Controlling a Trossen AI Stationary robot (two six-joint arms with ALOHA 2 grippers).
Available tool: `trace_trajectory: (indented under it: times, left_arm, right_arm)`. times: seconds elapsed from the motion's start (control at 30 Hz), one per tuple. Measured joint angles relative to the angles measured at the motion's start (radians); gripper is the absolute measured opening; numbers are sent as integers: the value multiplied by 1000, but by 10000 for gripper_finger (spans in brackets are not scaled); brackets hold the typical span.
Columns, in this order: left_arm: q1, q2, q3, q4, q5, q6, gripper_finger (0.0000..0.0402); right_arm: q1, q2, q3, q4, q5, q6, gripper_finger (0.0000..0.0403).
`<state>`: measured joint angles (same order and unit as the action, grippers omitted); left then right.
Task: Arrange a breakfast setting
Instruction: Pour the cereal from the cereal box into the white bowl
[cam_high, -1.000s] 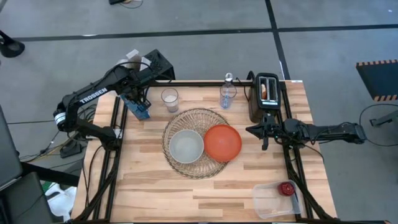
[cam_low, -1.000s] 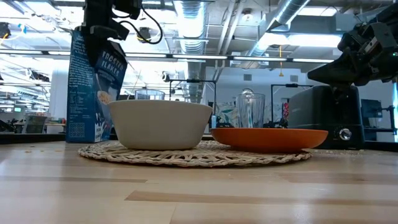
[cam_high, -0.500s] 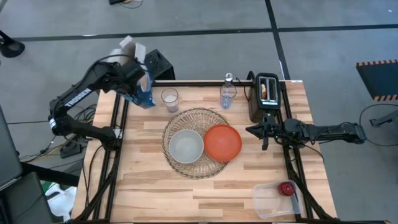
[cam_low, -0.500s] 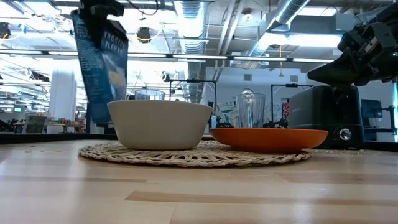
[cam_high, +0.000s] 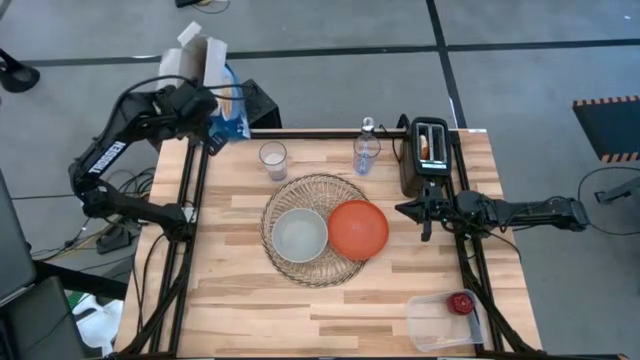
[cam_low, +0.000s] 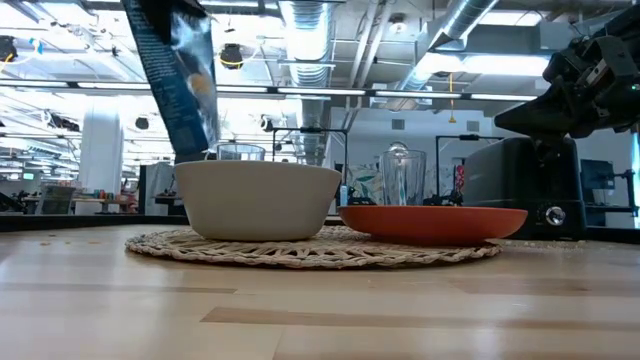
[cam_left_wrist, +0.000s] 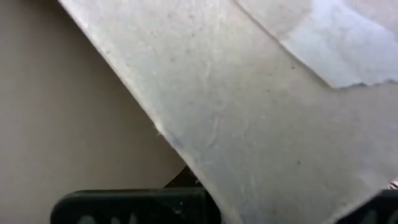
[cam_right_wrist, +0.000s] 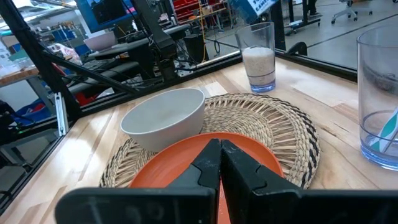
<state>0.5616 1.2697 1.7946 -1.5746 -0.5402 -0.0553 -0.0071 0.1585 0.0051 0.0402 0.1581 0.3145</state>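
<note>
Woven wire-like mat (cam_high: 314, 229) lies at the middle of the wooden desk (cam_high: 250, 310), carrying the pale grey bowl (cam_high: 299, 234) and the orange plate (cam_high: 359, 228) side by side, touching. A small red apple (cam_high: 460, 302) sits in a clear tub (cam_high: 435, 322) at the desk's near right corner. Behind the mat stand a glass (cam_high: 272, 158), a second glass with a utensil in it and the black toaster (cam_high: 427, 152). The left claw (cam_high: 205, 112) is clamped on the blue-and-white cereal box (cam_high: 222, 95), holding it tilted in the air past the desk's far left corner. The right claw (cam_high: 412, 210), fingers pressed together and holding nothing, hovers just right of the plate.
</note>
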Motion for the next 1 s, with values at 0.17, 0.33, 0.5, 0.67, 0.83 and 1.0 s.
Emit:
trace_trajectory:
  times: [0.17, 0.33, 0.5, 0.67, 0.83, 1.0]
  left_arm:
    - [-57, 0, 10, 54, -26, 33, 0]
    - [-119, 0, 10, 109, -53, 71, 0]
    - [-186, 0, 10, 173, -79, 105, 0]
    - [-252, 0, 10, 227, -80, 152, 0]
    - [-319, 0, 10, 304, -78, 199, 0]
    - [-385, 0, 10, 340, -76, 225, 0]
  right_arm:
    - [0, 0, 0, 0, 0, 0, 36]
    - [0, 0, 0, 0, 0, 0, 36]
    - [0, 0, 0, 0, 0, 0, 36]
    - [0, 0, 0, 1, 0, 0, 36]
    - [0, 0, 0, 1, 0, 0, 36]
    - [-10, 0, 0, 89, 2, -50, 36]
